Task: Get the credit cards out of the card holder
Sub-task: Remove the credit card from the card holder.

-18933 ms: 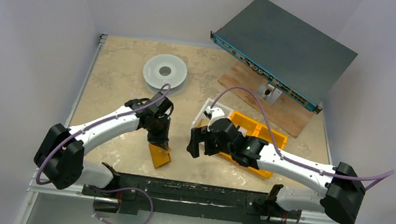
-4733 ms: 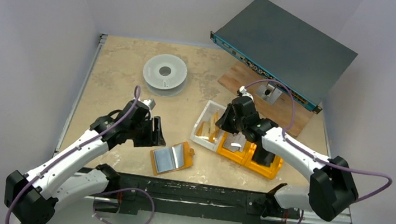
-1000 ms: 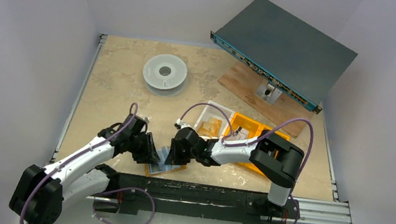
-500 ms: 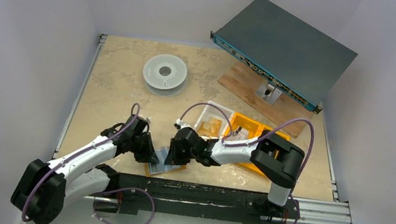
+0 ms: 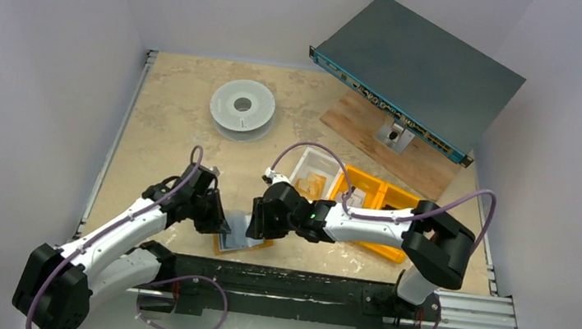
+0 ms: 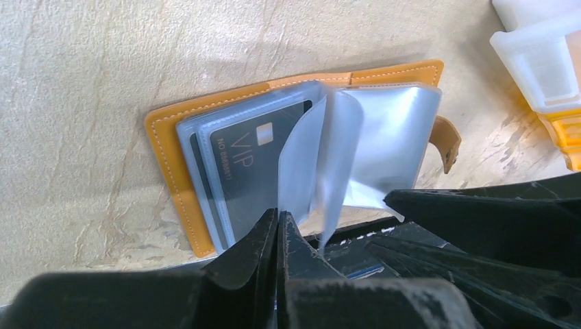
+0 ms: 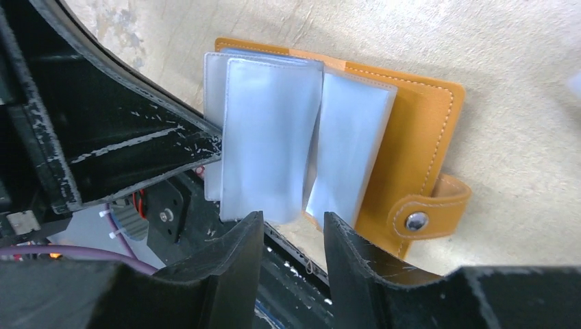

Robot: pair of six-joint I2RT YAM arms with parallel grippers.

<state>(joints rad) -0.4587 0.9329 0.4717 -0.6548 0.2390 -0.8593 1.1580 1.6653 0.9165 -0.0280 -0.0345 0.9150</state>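
Observation:
The mustard-orange card holder (image 6: 166,145) lies open on the table near the front edge, its strap tab and snap (image 7: 416,221) to one side. Several clear sleeves (image 7: 270,137) fan up from its spine. A dark "VIP" credit card (image 6: 250,157) shows inside one sleeve. My left gripper (image 6: 279,219) is shut on the lower edge of one raised clear sleeve. The right gripper (image 7: 291,218) stands open just off the sleeves' lower edges, holding nothing. In the top view both grippers meet over the card holder (image 5: 239,244), the left gripper (image 5: 219,224) on its left and the right gripper (image 5: 252,225) on its right.
A white bin (image 5: 301,166) and orange bins (image 5: 387,200) sit right of centre behind the right arm. A white spool (image 5: 242,106) lies at the back left. A grey rack unit (image 5: 418,71) leans over a wooden board (image 5: 428,168). The black rail (image 5: 283,279) borders the near edge.
My left gripper has shut on a clear sleeve. The right gripper's fingers have spread apart, and its elbow has swung to the right.

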